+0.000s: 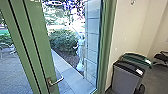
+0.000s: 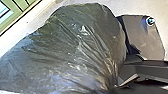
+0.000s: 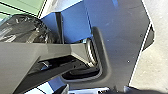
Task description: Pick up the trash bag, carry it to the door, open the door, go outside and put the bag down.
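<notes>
One bag (image 2: pixel 82 50), dark and bulging, is gathered at its neck in the left gripper (image 2: pixel 114 88), whose jaws appear to pinch the plastic, a hold that would keep the load together and spare the other arm for the door (image 1: pixel 41 45). Whether the right jaws are spread or pressed together cannot be told. The green-framed glass door stands open, its curved metal handle (image 1: pixel 57 80) set at the edge, presumably for leverage. Glossy creases fan across the bag; a boxy gray bin (image 1: pixel 126 80) stands indoors near the pale wall (image 1: pixel 127 30).
</notes>
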Controlling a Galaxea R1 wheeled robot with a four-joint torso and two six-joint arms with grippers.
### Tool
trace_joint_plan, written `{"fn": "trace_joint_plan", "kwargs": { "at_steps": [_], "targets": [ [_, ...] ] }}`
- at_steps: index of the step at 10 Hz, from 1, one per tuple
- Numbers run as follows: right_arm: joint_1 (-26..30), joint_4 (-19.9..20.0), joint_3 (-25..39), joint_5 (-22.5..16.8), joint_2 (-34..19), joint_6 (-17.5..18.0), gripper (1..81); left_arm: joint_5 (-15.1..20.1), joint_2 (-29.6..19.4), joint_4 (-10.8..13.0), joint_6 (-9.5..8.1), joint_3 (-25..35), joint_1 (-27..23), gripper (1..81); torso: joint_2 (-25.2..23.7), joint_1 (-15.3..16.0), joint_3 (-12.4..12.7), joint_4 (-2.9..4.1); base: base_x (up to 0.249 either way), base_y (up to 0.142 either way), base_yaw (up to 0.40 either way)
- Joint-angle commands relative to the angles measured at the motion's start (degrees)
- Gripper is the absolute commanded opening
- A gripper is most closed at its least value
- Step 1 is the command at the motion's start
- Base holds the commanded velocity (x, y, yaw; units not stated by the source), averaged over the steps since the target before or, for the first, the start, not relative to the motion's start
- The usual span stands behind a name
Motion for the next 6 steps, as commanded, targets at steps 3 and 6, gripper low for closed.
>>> {"fn": "trace_joint_plan", "kwargs": {
  "at_steps": [3,6],
  "targets": [
    [1.67,-0.30,0.09,-2.80,0.24,-0.39,81.1,3.43,-0.19,0.05,0.46,-0.13,-3.06,1.0,0.00,0.00,0.00,0.00,0.112,0.000,0.000],
    [1.67,-0.30,0.09,-2.80,0.24,-0.39,81.1,3.43,-0.19,0.05,0.47,-0.13,-3.05,1.0,0.00,0.00,0.00,0.00,0.101,0.000,0.000]
  ]
}}
